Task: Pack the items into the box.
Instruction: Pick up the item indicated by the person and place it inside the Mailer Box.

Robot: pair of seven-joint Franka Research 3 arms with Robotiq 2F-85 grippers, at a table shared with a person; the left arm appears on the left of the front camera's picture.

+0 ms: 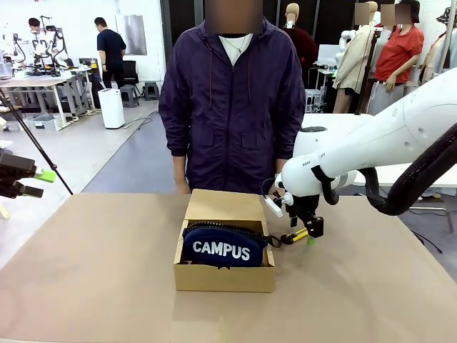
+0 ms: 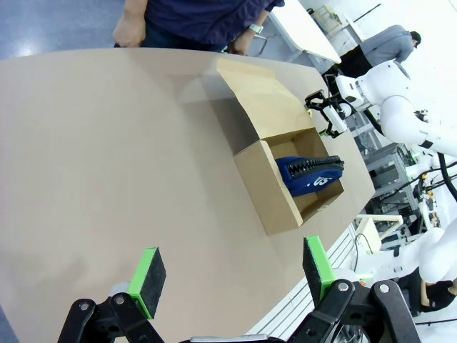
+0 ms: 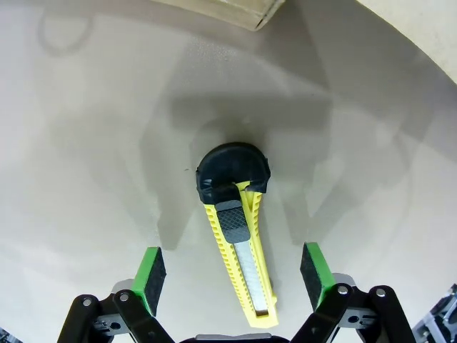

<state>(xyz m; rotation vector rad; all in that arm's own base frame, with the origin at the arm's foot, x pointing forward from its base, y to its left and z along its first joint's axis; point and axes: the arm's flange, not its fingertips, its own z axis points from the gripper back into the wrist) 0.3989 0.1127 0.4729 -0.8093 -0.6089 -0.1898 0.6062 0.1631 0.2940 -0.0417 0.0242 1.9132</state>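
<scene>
Left gripper (image 2: pixel 232 270) – green pads spread, well apart from box (image 1: pixel 223 276). Box of plain brown cardboard, flap open; soft navy pouch (image 1: pixel 221 249) inside. Just right of box, slim ribbed utility knife (image 3: pixel 236 239) on table – right gripper (image 3: pixel 232 268) fingers apart, astride it.

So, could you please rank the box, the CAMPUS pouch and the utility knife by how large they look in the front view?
Box, largest.
CAMPUS pouch, inside it.
Utility knife, smallest, only partly visible.
</scene>
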